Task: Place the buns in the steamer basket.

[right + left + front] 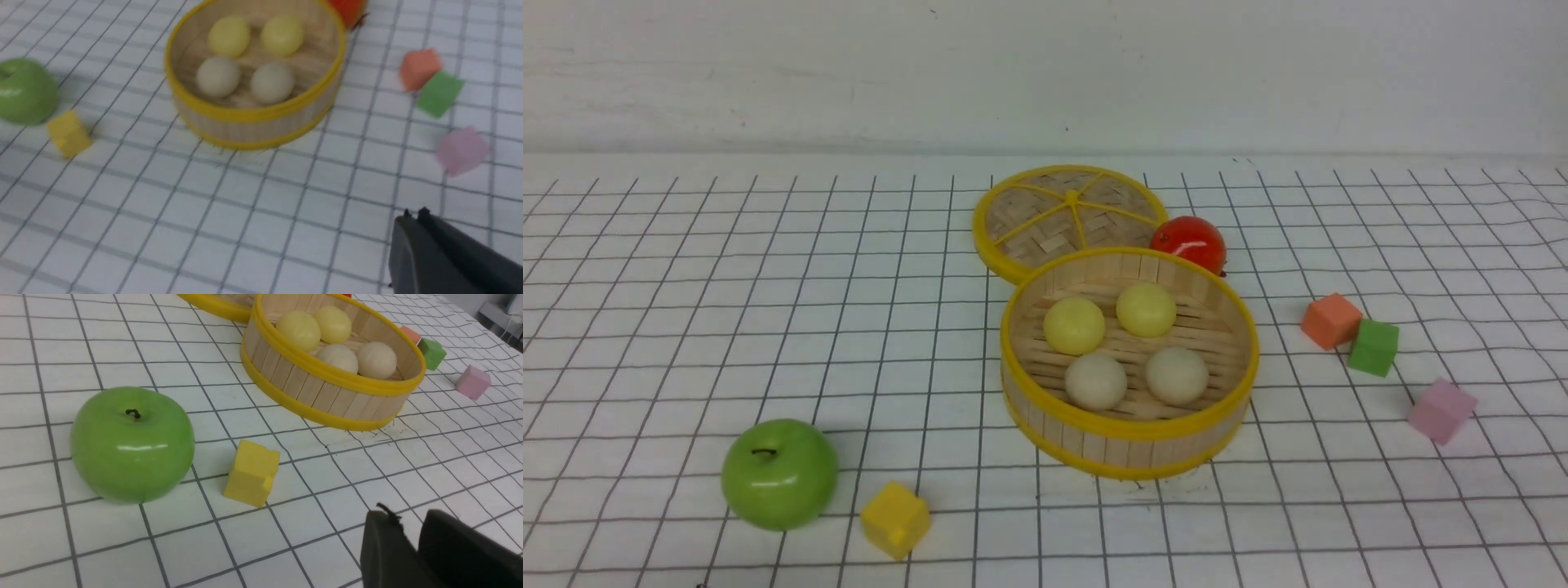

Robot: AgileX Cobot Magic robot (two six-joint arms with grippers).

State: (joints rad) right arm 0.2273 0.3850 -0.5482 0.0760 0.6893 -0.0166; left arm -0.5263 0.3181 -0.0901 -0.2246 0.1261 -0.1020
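The basket [1129,433] serves as landmark; it stands on the gridded worktop [686,327], near its middle.

Left of the basket and toward the robot:
- Green apple [779,473], upright, stem up.
- Yellow cube [895,519], just beside the apple, on the basket side, not touching it.

Behind the basket:
- Lid [1068,217], lying flat; the basket's far rim overlaps its near edge in the front view.
- Red fruit [1188,241], against the basket's far right rim and beside the lid.

Inside the basket:
- All four buns rest on the slatted floor.
- Two yellow buns [1074,325] sit in the far half.
- Two beige buns [1096,380] sit in the near half.
- The four form a square and lie close together.

Right of the basket:
- Orange cube [1330,320].
- Green cube [1373,347], touching the orange cube.
- Pink cube [1441,410], apart from both and nearer the robot.

Claws:
- Left claw [410,539]: above bare worktop, near the yellow cube; a narrow gap between its fingers, empty.
- Right claw [413,213]: above bare worktop, robot side of the pink cube; fingers pressed together, empty.
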